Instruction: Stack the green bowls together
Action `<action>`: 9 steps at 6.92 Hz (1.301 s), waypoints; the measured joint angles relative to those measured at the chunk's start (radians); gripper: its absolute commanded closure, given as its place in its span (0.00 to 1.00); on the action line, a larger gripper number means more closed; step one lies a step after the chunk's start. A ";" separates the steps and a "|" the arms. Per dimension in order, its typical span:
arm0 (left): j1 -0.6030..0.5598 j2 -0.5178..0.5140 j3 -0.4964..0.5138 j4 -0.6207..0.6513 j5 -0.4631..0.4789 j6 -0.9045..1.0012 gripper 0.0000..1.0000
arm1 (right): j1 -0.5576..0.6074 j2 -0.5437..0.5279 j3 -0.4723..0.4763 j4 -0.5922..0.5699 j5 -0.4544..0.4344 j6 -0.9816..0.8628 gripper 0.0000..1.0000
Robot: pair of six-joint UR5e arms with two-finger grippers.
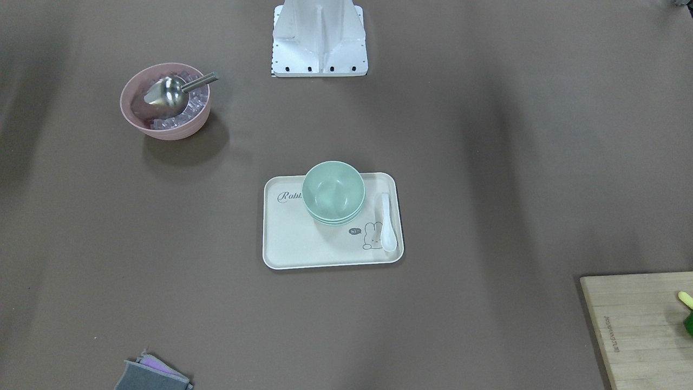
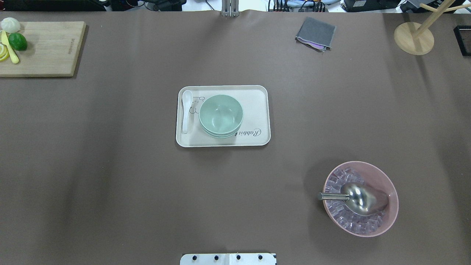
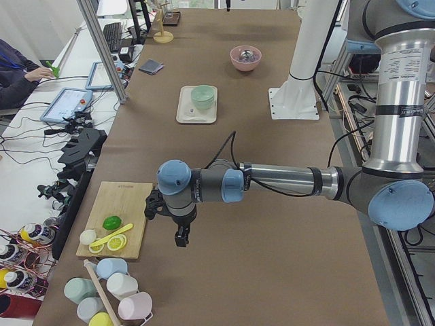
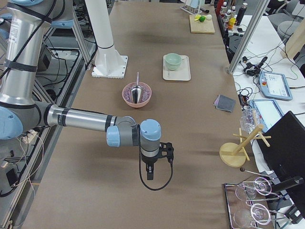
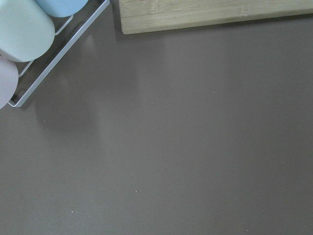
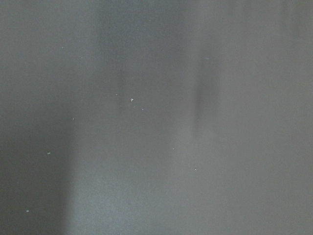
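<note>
While both arms hang out toward opposite ends of the table, the green bowls (image 1: 333, 190) sit nested one inside another as a single stack on the cream rabbit tray (image 1: 303, 244) in the middle. The stack stands toward the tray's edge nearest the robot's base. A white spoon (image 1: 387, 223) lies on the tray just beside the stack, on the robot's left.

The left gripper (image 3: 181, 239) points down above bare brown tabletop, near the wooden cutting board (image 3: 126, 204) that carries a lime (image 3: 111, 222) and lemon slices. From where it shows I cannot tell whether its fingers are spread or closed. The right gripper (image 4: 149, 174) also points down over bare table at the other end, holding nothing that I can see, and its finger gap is just as unreadable.

Well apart from the tray, on the robot's right, the pink bowl (image 1: 178, 132) holds ice cubes and a metal scoop (image 1: 168, 93) whose handle pokes over the rim.
</note>
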 measured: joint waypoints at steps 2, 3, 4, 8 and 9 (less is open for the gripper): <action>0.000 0.007 0.001 0.000 -0.005 0.000 0.02 | 0.000 0.000 -0.013 0.000 0.003 0.000 0.00; 0.000 0.012 0.001 -0.001 -0.007 0.000 0.02 | 0.000 -0.001 -0.023 0.000 0.002 0.000 0.00; 0.000 0.019 -0.002 -0.002 -0.008 0.000 0.02 | 0.000 -0.001 -0.028 0.000 0.002 0.000 0.00; 0.000 0.037 -0.008 -0.004 -0.009 0.000 0.02 | 0.000 -0.003 -0.030 0.000 0.017 0.000 0.00; -0.001 0.038 -0.008 -0.003 -0.009 0.000 0.02 | 0.000 -0.005 -0.028 0.000 0.024 -0.001 0.00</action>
